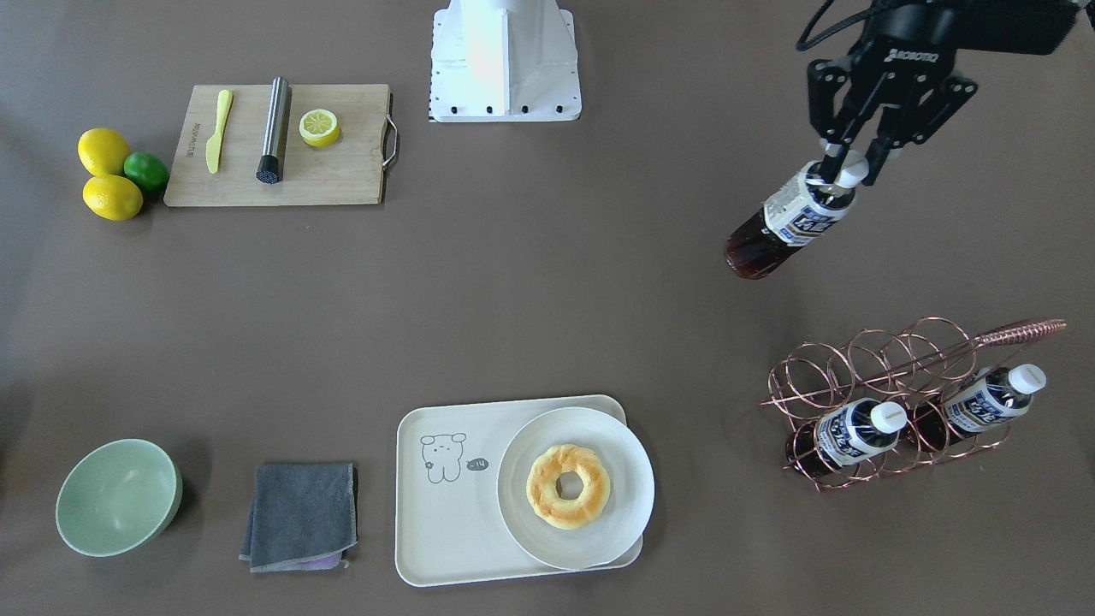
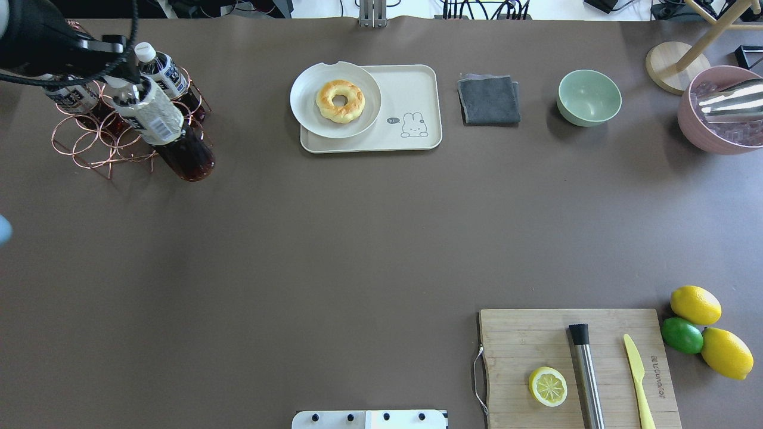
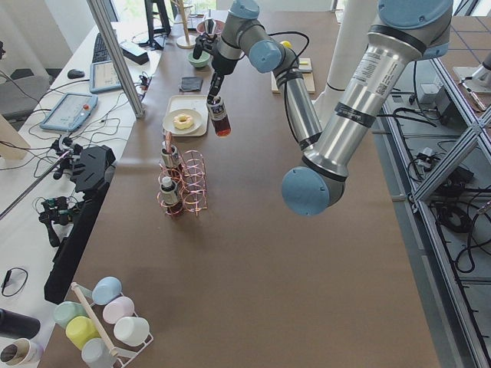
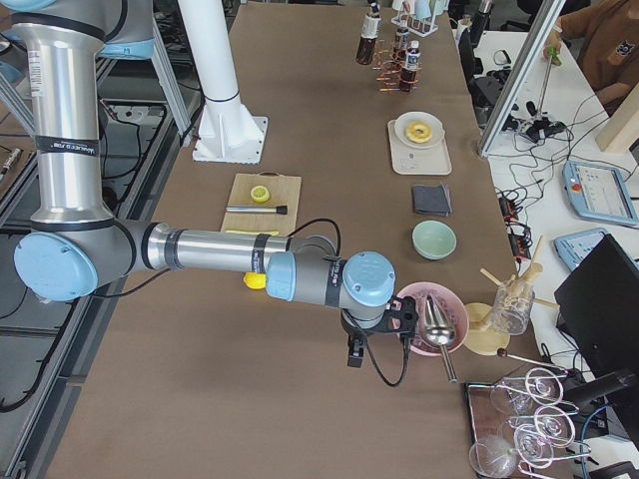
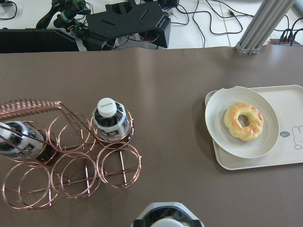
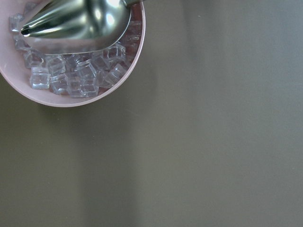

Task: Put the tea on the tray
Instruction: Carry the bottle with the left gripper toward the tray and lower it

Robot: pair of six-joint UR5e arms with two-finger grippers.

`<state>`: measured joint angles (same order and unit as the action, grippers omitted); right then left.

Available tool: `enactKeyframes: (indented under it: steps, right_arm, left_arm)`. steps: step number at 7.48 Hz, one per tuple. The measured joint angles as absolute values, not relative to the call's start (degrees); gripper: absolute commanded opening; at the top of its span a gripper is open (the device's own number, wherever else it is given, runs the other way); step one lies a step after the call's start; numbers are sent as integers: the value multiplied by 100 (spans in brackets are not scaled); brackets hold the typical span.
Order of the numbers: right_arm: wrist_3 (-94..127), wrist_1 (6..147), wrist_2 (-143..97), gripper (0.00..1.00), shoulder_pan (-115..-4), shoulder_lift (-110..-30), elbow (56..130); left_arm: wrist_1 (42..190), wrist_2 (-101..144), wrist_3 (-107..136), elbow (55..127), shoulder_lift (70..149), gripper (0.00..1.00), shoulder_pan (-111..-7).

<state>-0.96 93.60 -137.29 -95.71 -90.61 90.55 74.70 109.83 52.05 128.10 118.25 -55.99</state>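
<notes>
At far left of the overhead view, the left gripper is clamped narrowly on the white cap and neck of the tea. The bottle hangs tilted in the air near the copper wire rack, off the table and well apart from the tray. Two matching bottles sit in the rack. At centre, the cream tray carries a white plate with a doughnut (the rabbit drawing lies on the tray's bare side). Further right are a folded grey cloth, a green bowl and a pink bowl of ice holding a metal scoop. The right gripper hangs beside the pink bowl; whether its jaws are parted cannot be told.
</notes>
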Motion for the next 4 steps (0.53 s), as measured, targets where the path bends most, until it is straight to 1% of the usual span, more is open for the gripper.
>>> enactKeyframes:
  steps: [3,4]
  right_arm:
    - [-81,9360,-13729,100,-9571,-9050,9057]
    - [-76,9360,-13729,100,-9571,-9056,9067]
  left_arm:
    - [7241,9646,6247,12149,12919,0,-4235]
    - [7214,9113,6445,11959,13177,0,-3799]
